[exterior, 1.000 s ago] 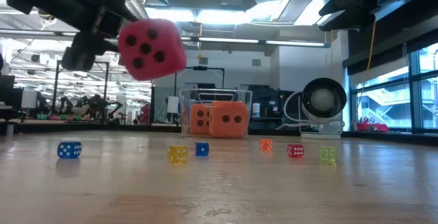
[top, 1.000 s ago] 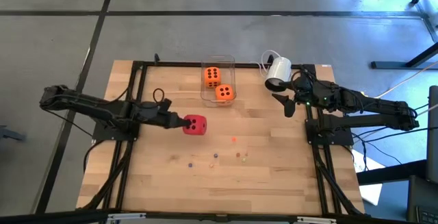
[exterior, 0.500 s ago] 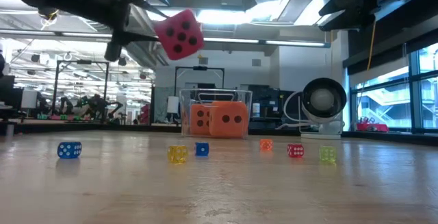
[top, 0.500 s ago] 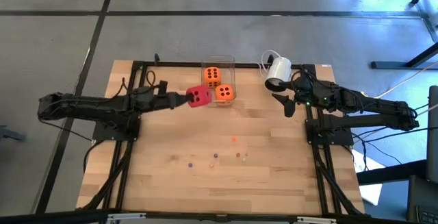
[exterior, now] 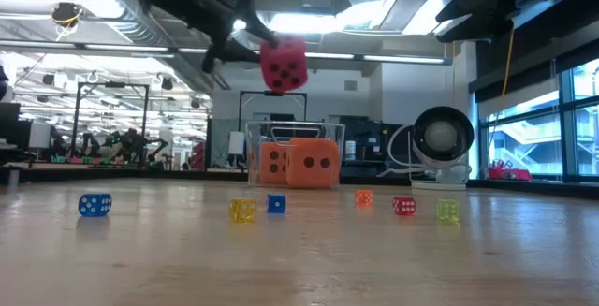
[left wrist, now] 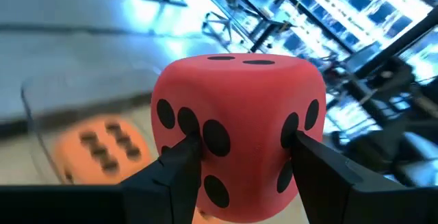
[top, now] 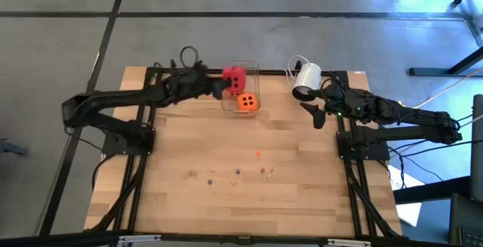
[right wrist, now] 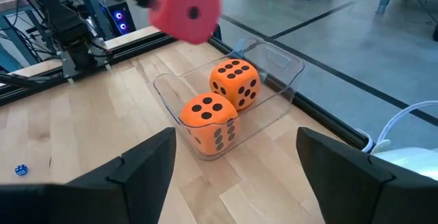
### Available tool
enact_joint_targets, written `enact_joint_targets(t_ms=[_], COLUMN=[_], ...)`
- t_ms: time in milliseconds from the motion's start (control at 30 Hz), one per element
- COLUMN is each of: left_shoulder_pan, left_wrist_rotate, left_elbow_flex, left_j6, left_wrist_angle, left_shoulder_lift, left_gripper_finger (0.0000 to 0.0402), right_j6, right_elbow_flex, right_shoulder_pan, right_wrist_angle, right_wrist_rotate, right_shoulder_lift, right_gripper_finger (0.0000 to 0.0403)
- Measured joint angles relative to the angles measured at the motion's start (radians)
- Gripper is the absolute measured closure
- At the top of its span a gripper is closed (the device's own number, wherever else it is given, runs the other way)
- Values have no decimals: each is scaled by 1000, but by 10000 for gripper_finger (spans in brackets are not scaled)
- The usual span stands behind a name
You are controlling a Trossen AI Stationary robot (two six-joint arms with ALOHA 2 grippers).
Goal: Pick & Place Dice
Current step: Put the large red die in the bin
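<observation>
The left arm's jaws (top: 221,86) are clamped on the red die (top: 235,77), one finger (left wrist: 174,172) pressed into each of two opposite faces. They hold it in the air, well clear of the worktop (top: 189,202), above the far-left part of the clear container (top: 253,67). Below these jaws, two orange dice (top: 247,103) already sit inside that container, side by side.

The step in hand looks like the carry-and-place of the last big die. The next move probably calls for bringing the red die squarely over free room in the container, lowering it past the rim, and then parting the jaws so it drops beside the orange pair rather than catching on the wall.

Further right, the right arm's jaws (top: 317,113) wait spread wide and empty, beside a white fan-like device (top: 307,76), with the container out in front of them.
</observation>
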Motion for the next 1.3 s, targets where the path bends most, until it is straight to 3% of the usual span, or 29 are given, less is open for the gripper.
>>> enact_joint_targets(t_ms=[167,433,700,1100,1300], left_shoulder_pan=[44,48,48,43,42], left_wrist_rotate=[-52,-164,-179,-216,-233], left_elbow_flex=[67,69,69,69,-1], left_j6=[183,331,365,442,452], left_wrist_angle=[17,94,176,183,227], left_shoulder_lift=[128,260,363,368,367], left_gripper_finger=[211,211,211,211,211], right_j6=[-2,-23,-23,-23,-23], right_elbow_flex=[0,0,0,0,0], right_shoulder_pan=[0,0,0,0,0], right_wrist_angle=[0,-2,-8,-8,-8], right_wrist_rotate=[3,3,3,3,3], right_shoulder_lift=[0,0,0,0,0], right_gripper_finger=[101,101,100,101,101])
